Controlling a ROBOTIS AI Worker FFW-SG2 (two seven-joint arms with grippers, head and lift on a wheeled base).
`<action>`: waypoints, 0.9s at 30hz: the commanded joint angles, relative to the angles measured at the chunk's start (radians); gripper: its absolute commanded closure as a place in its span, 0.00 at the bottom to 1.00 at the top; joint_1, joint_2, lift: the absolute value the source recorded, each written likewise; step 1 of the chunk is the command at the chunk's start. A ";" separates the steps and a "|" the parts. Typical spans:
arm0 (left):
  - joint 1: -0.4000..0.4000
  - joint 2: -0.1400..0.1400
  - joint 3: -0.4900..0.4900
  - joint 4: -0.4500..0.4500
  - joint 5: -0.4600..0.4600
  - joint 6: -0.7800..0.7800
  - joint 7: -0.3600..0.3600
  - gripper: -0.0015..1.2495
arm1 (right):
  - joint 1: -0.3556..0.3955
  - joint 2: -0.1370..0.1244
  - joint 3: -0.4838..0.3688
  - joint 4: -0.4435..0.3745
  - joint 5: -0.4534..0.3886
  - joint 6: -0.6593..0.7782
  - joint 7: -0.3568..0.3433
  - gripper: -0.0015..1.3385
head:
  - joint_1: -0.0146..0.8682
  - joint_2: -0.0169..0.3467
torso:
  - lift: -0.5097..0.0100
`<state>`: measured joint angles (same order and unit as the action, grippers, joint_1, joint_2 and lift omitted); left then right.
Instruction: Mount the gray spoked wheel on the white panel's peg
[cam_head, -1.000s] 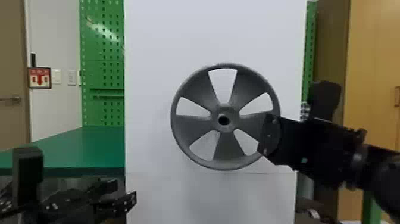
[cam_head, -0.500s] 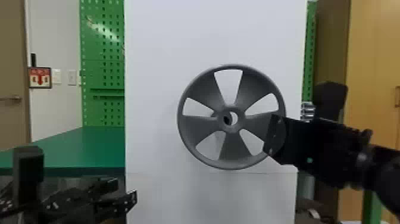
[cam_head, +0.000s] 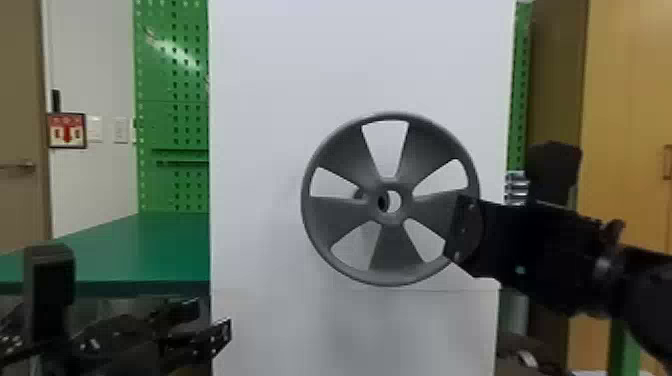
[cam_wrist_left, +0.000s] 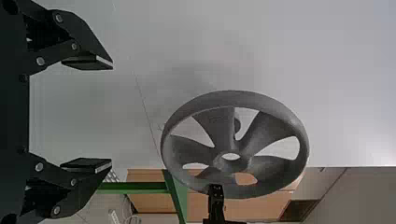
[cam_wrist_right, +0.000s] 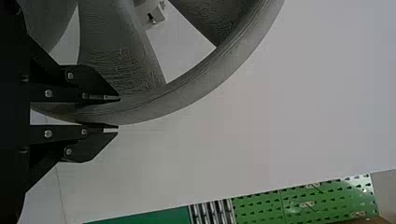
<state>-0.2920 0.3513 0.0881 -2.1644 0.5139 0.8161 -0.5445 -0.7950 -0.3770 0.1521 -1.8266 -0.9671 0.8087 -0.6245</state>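
Holding the gray spoked wheel (cam_head: 345, 212) upright before the white panel (cam_head: 260, 100), by the right gripper (cam_wrist_right: 118, 113): fingers closed about the rim (cam_wrist_right: 182, 95) at one side. Left gripper (cam_wrist_left: 112, 114): fingers spread, empty, stationed low at the robot's left.

Hazards, by cause:
Item: missed entry. Peg (cam_wrist_left: 237, 123) glimpsed behind the spokes, apparently off toward the robot's left of the hub (cam_head: 407, 200); likely, on a straight push, to meet a spoke or the hub's face instead of the bore.
Item: tilt. Grip on one edge only, far side unsupported; liable to cant the bore across the peg and jam partway.
Item: slip or spin of the rim between the fingers, from firm contact well away from the grip.
Item: drop, from release before proper seating. Best corrected sideways first, then pressed home squarely.

Surface: upright, pale, plain, with a thin level seam (cam_head: 300, 290) low down and soft shadow near the wheel.

Room: green tabletop (cam_head: 150, 245) and green perforated board (cam_head: 172, 65) at the robot's left; beyond, a red-and-white sign (cam_head: 66, 131) and a door (cam_head: 22, 200). Wooden cabinet (cam_head: 625, 60) at the right.
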 joint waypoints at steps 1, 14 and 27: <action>-0.001 0.000 0.001 0.000 0.000 0.000 0.000 0.40 | -0.006 0.007 0.010 0.016 0.013 -0.006 0.008 0.99 | 0.11 0.03 | 0.05; -0.001 0.000 0.001 0.000 0.000 0.000 0.000 0.40 | -0.020 0.018 0.040 0.049 0.045 -0.019 0.034 0.99 | 0.11 0.03 | 0.05; -0.003 0.000 -0.001 0.000 0.000 0.000 0.000 0.40 | -0.023 0.023 0.033 0.062 0.076 -0.036 0.054 0.99 | 0.11 0.03 | 0.05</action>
<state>-0.2929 0.3513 0.0888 -2.1644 0.5139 0.8161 -0.5445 -0.8176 -0.3554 0.1876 -1.7692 -0.9006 0.7788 -0.5779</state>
